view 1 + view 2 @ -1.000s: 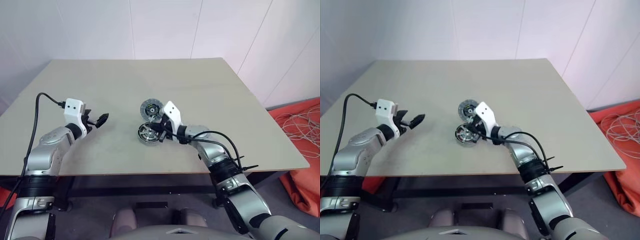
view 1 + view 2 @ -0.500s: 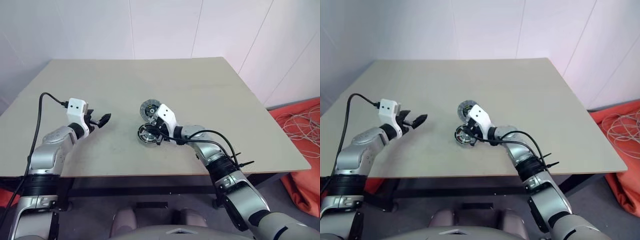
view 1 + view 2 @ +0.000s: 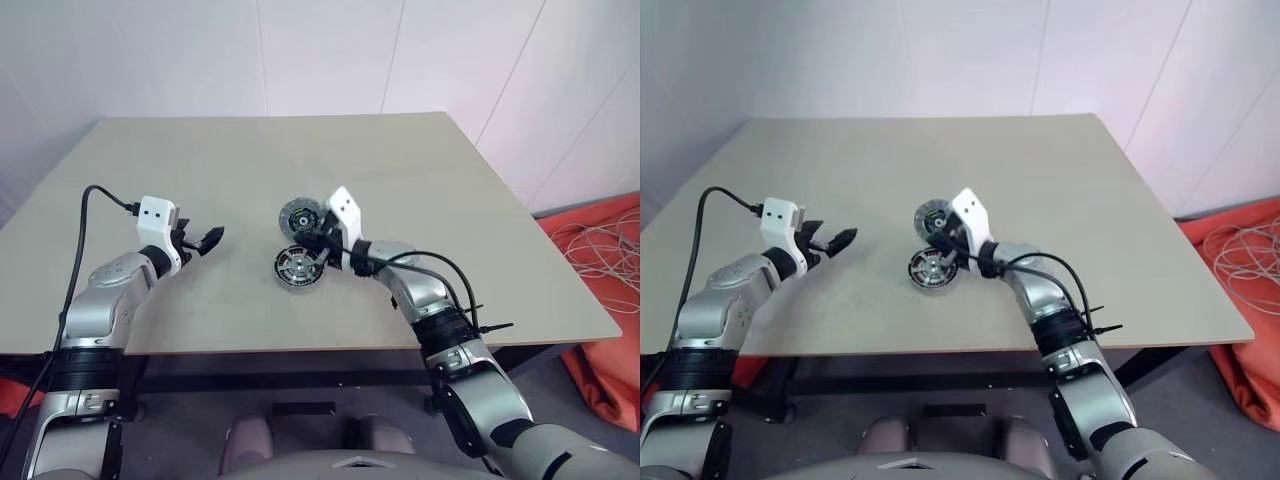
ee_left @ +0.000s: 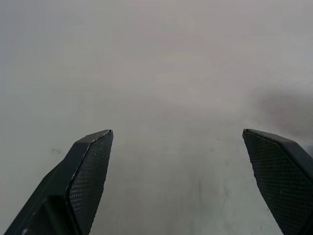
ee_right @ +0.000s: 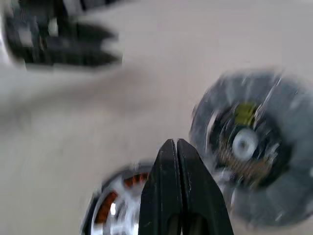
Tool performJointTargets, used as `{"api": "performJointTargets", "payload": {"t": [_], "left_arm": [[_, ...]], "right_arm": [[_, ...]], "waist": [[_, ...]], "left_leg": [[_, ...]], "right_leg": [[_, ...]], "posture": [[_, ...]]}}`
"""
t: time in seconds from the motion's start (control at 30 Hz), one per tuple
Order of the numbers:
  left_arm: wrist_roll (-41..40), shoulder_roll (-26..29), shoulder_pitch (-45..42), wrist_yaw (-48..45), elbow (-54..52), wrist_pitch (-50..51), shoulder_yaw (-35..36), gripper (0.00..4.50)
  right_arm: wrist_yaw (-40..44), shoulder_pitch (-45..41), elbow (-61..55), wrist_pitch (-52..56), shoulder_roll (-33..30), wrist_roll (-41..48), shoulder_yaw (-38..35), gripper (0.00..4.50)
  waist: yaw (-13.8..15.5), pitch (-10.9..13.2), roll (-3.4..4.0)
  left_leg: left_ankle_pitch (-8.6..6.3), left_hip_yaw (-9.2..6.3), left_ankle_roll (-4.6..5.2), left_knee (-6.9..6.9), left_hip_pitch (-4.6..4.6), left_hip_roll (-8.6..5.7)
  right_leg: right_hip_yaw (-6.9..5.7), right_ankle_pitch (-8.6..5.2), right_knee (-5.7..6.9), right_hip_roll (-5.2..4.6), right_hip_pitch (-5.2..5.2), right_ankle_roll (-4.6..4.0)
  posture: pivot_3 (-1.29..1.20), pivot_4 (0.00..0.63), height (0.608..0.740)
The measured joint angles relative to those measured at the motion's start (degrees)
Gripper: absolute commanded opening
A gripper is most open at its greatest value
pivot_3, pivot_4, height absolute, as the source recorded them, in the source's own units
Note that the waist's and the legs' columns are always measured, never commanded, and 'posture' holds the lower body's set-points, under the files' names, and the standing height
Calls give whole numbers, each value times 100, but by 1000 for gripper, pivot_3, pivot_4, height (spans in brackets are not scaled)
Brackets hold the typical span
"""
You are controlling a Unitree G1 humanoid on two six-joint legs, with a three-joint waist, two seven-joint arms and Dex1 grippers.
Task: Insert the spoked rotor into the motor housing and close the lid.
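Note:
The motor housing [image 3: 279, 270] sits near the middle of the table, with copper windings [image 5: 105, 208] showing between pale spokes. The spoked rotor [image 3: 298, 267] appears to lie inside it, though I cannot tell how well it is seated. Just behind the housing lies the lid [image 3: 301, 216], flat, with a grey segmented rim and a yellowish mark at its dark centre [image 5: 244, 113]. My right gripper [image 3: 306, 241] is shut on nothing and hovers between lid and housing, just above them. My left gripper [image 3: 208, 238] stands open and empty, well to the left of the parts.
The beige table [image 3: 420, 180] stretches bare behind and to both sides of the parts. An orange cloth with coiled white cable [image 3: 605, 255] lies on the floor beyond the table's right edge. A black cable [image 3: 80, 215] loops off my left wrist.
My right gripper has lifted off the housing and drawn back toward the lid, still shut. The left gripper and the parts have stayed where they were.

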Motion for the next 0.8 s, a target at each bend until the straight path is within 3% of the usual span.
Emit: {"api": "performJointTargets", "payload": {"t": [0.13, 0.33, 0.4, 0.8], "left_arm": [[23, -19, -5, -4, -1, 5, 1, 4500], [50, -68, -21, -7, 1, 43, 0, 4500], [51, -92, -23, -12, -3, 50, -1, 4500], [82, -158, -25, 2, -11, 85, -2, 4500]], "right_arm": [[-6, -104, 37, -13, -33, -163, 228, 20], [108, -212, 600, 28, -241, -921, 1120, 20], [100, -247, 604, 91, -229, -991, 1133, 20], [331, -65, 21, 506, -348, -591, 728, 20]], "waist": [[3, -1, -2], [3, -2, -2], [2, -2, -2], [9, 0, -1]], "left_leg": [[1, 5, -2, -21, -3, -1], [1, 5, -3, -21, -21, -3], [2, 5, -4, -22, -5, -2], [9, 3, -15, -21, -6, -2]], "right_leg": [[-4, 11, 0, 2, -6, -47], [-4, 11, 1, 1, -17, -52], [-4, -9, 1, 1, -5, -18], [-3, -10, 2, 2, -8, -17]], "posture": [[0, 0, 740], [0, 0, 740], [0, 0, 740], [0, 0, 740]]}}
